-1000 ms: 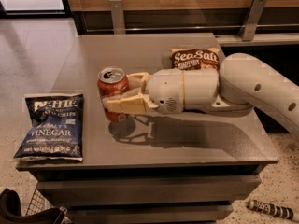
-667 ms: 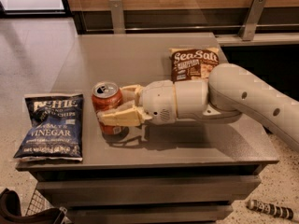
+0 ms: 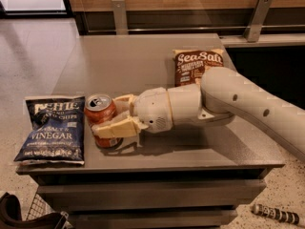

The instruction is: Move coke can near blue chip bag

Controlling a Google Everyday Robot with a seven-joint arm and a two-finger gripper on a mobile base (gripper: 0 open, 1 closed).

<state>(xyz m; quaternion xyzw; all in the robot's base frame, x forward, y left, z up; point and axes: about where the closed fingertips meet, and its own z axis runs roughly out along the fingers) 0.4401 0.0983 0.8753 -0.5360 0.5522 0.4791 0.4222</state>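
The coke can (image 3: 99, 112), red-orange with a silver top and pull tab, stands upright near the table's front left. My gripper (image 3: 116, 114) is shut on the coke can, one cream finger across its front and the other behind it. The white arm reaches in from the right. The blue chip bag (image 3: 52, 129), dark navy with white "VINEGAR" lettering, lies flat at the table's front left corner, just left of the can with a narrow gap between them.
A brown-and-cream "Sea Salt" chip bag (image 3: 197, 65) lies at the back right, partly behind my arm. The grey table (image 3: 128, 61) has drawers below its front edge. A wire basket (image 3: 40, 209) sits on the floor at the lower left.
My gripper has carried the coke can leftward and toward the table's front edge, bringing it close beside the blue chip bag. The bags have not moved.
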